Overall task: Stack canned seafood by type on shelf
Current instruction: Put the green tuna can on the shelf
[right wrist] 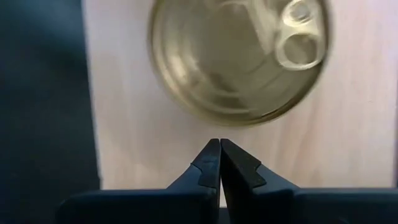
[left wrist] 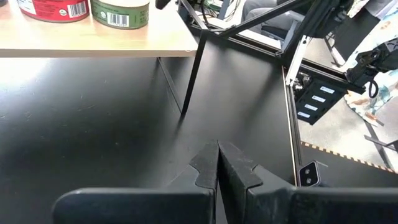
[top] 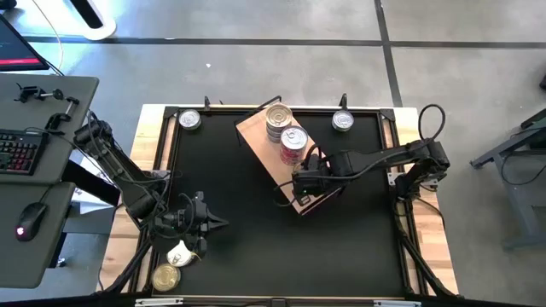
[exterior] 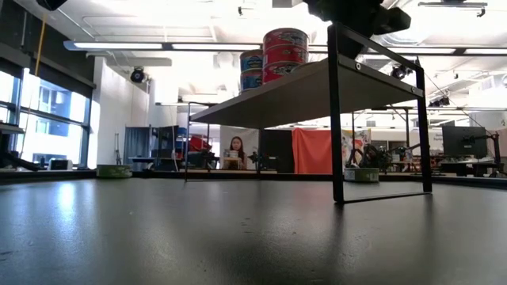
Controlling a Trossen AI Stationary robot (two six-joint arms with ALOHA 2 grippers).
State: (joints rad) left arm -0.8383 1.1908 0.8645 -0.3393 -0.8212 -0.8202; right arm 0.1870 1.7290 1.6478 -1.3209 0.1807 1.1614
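Handling flat tins on a raised shelf

Carrying everything is the black counter (top: 256,230), with the wooden shelf (top: 256,136) standing on thin dark legs near its middle. Over the shelf's near end hangs the right tool (top: 300,183), its fingers pressed together and gripping nothing. Directly ahead of those closed tips, and not touching them, a gold-lidded can (right wrist: 239,56) lies flat on the board, pull-tab up. Farther along the shelf from that tool stand a red-labelled stack (top: 293,143) and, just beyond it, a silver-topped stack (top: 277,119). Two loose cans sit at the counter's far edge, one silver-lidded can (top: 189,120) well off to the left and another (top: 342,121) beyond the right tool. The left tool (top: 215,223) waits low over the counter, also shut and empty, with a gold can (top: 166,276) near it at the counter's front corner.

These tins look rigid, smooth-walled and fairly dense for their size, so they should slide rather than dent. Best hold is likely across the short side wall with fingers spread wider than the lid; the ring tab offers no safe purchase.
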